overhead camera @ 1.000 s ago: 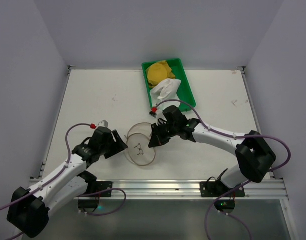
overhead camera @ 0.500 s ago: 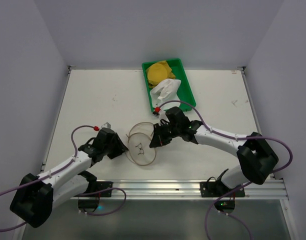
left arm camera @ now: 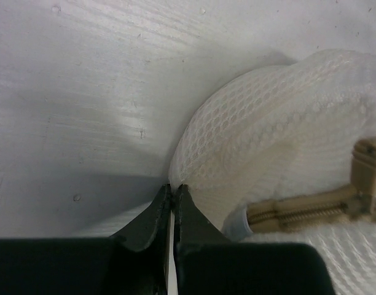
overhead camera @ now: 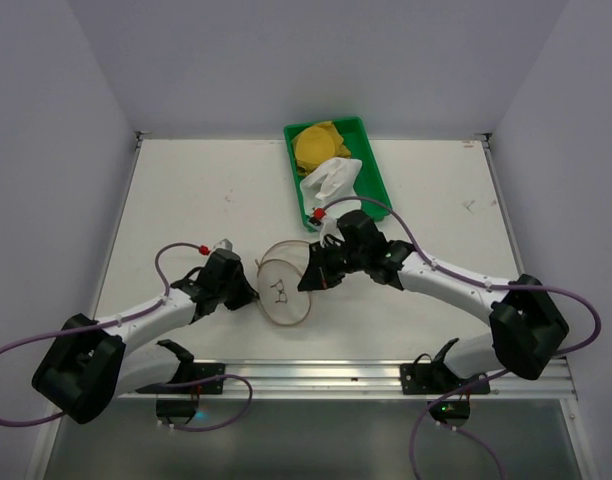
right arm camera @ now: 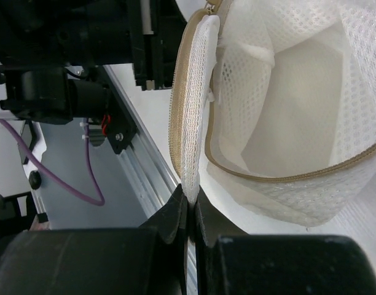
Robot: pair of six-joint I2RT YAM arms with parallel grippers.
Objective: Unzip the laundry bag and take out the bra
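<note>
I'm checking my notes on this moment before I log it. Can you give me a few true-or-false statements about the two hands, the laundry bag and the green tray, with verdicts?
1. The right hand pinches the rim of the lid of the laundry bag. True.
2. The left hand stands wide open. False: it is closed, with its tips at the bag's mesh edge.
3. The green tray sits by the arm bases. False: it is at the far edge of the table.
4. The tray holds a yellow item and a white item. True.
5. The zipper is fully closed. False: the lid gapes away from the body.
</note>
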